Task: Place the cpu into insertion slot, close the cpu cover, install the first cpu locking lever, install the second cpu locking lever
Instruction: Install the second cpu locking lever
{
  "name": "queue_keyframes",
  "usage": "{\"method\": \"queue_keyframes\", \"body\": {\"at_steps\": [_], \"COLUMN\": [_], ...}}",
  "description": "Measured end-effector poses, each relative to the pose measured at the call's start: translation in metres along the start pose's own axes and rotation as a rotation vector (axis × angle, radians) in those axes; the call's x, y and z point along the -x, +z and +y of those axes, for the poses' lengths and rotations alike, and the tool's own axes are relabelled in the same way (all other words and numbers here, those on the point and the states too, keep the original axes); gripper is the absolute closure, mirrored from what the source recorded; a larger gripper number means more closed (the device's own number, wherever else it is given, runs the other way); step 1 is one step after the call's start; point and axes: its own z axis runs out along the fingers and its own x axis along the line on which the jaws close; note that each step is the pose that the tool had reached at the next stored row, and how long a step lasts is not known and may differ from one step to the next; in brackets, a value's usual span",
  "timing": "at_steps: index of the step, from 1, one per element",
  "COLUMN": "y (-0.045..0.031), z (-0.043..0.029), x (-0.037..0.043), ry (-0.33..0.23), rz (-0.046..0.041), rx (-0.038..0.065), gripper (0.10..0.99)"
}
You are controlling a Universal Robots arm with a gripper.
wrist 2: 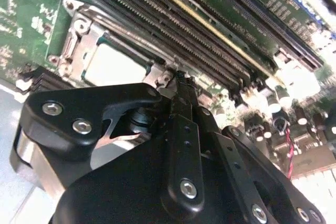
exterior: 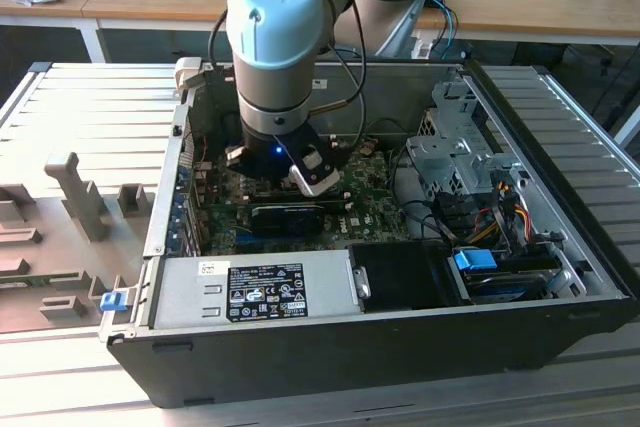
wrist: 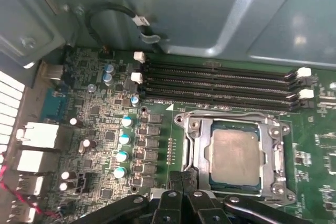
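The cpu (wrist: 234,156) lies flat in the insertion slot (wrist: 206,156), pale grey-green inside the green board. The silver cpu cover (wrist: 195,135) is down around it, its cut-out showing the chip. In the second wrist view the cpu (wrist 2: 113,66) and cover (wrist 2: 79,38) lie just beyond the black fingers. My gripper (wrist: 184,178) is shut, fingertips together at the socket's edge, nothing visibly between them. Its tip (wrist 2: 177,80) rests by a small metal tab at the frame's corner. In the exterior view the gripper (exterior: 300,175) reaches down inside the open computer case.
Black memory slots (wrist: 220,85) run beside the socket, with the grey case wall (wrist: 210,9) behind. A long black card (exterior: 290,215), a power supply (exterior: 260,289), a drive cage (exterior: 450,152) and loose cables (exterior: 500,209) crowd the case. Capacitors (wrist: 123,140) stand near the socket.
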Motion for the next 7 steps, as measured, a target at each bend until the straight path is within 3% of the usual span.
{"method": "queue_keyframes", "body": {"at_steps": [4,7], "y": [-0.0154,-0.0195], "z": [0.0048,0.0061], "x": [0.0005,0.0007], "ry": [0.000,0.000], "rz": [-0.0001,-0.0002], "rx": [0.000,0.000], "gripper": [0.980,0.980]}}
